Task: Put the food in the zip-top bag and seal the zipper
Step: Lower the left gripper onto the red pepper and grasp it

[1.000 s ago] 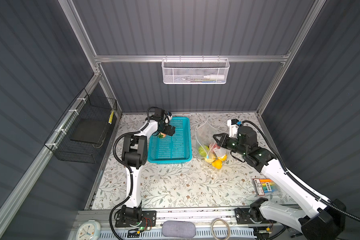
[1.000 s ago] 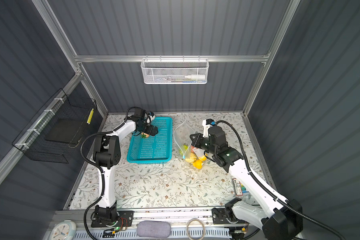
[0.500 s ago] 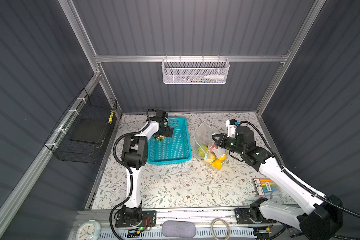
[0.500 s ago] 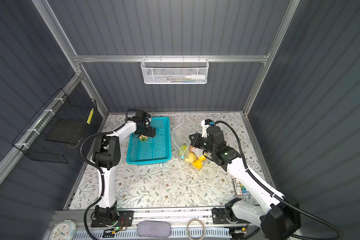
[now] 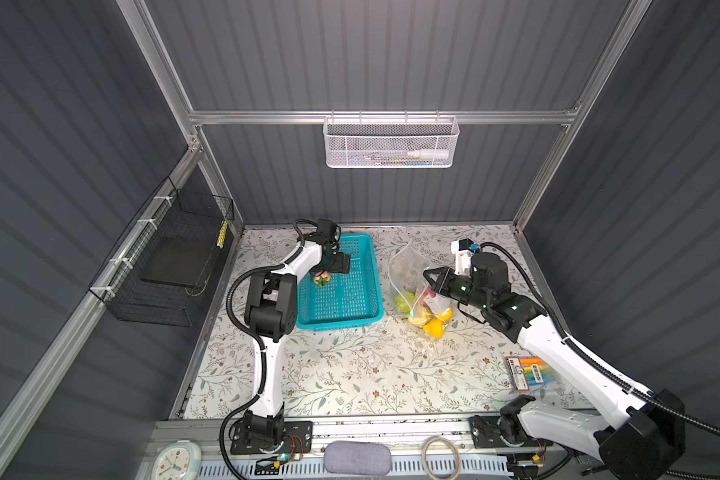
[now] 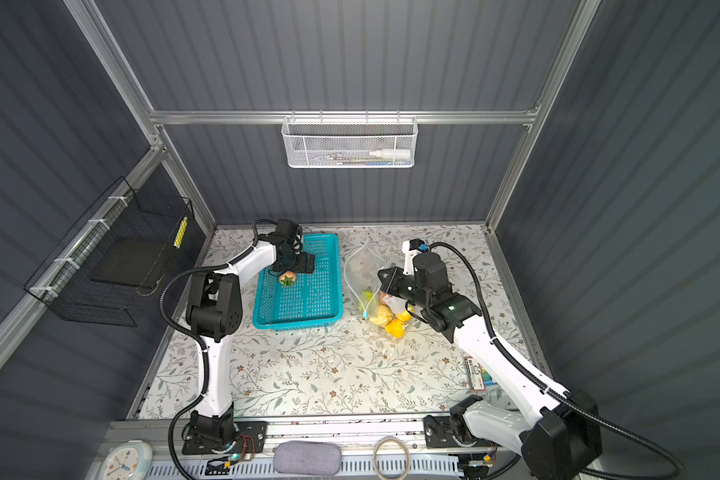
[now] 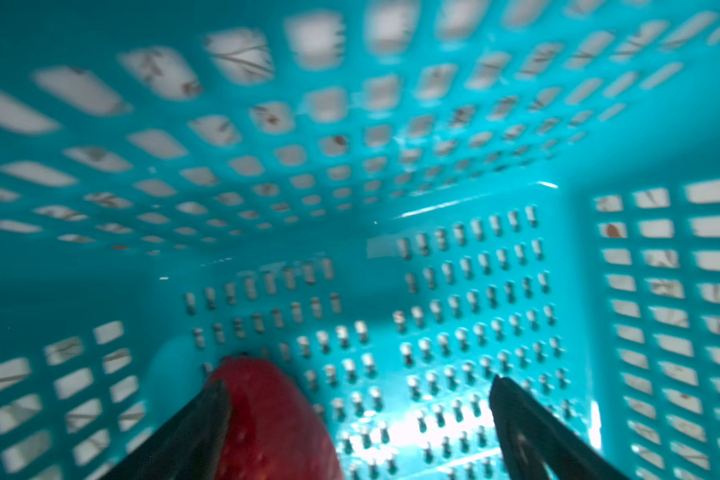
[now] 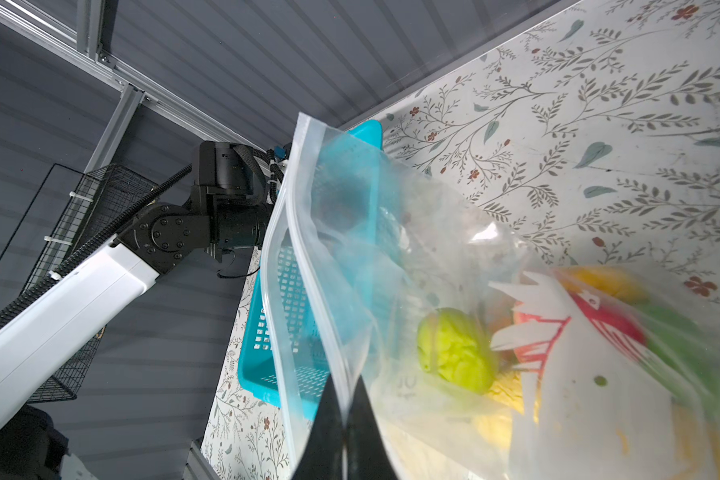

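Zip-top bag [image 5: 406, 266]: on the floral mat [image 5: 350, 374], just right of the teal basket [image 5: 341, 322], mouth raised. My right gripper [image 8: 344, 386] has its jaws pressed together, pinching the film at the zipper [image 8: 308, 270] edge.
Food [image 5: 431, 322]: yellow, orange, green and red pieces heaped in the bag's low end.
Toy strawberry [image 7: 267, 415]: on the basket floor, against one finger of my left gripper [image 7: 358, 386], jaws spread wide; basket walls close by.
Marker pack [image 5: 531, 374]: by the mat's right edge, well apart.
Open mat towards the front.
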`<state>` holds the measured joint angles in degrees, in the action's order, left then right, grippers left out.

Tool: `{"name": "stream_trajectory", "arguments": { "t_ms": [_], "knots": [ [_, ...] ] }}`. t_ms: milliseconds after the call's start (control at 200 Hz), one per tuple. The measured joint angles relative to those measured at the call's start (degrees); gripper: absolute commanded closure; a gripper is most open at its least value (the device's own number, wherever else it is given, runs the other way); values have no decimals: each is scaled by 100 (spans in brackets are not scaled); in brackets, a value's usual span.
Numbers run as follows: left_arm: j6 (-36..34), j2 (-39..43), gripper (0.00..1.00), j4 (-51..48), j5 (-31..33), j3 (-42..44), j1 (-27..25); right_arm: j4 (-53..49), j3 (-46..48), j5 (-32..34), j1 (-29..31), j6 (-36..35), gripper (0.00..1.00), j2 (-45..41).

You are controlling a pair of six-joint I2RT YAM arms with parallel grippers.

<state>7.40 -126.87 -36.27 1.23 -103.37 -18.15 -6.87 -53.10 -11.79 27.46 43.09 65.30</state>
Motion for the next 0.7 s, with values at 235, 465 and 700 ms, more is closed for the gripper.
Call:
{"name": "stream_trajectory", "arguments": {
  "t_ms": [235, 465, 700],
  "knots": [
    [127, 2, 0, 0, -155, 2, -413, 15, 39, -2, 0, 2, 100, 0],
    [83, 496, 0, -92, 15, 122, -455, 48, 68, -2, 0, 2, 100, 0],
    [-715, 964, 8, -420, 162, 83, -142, 120, 175, 0, 0, 24, 100, 0]
  ]
}}
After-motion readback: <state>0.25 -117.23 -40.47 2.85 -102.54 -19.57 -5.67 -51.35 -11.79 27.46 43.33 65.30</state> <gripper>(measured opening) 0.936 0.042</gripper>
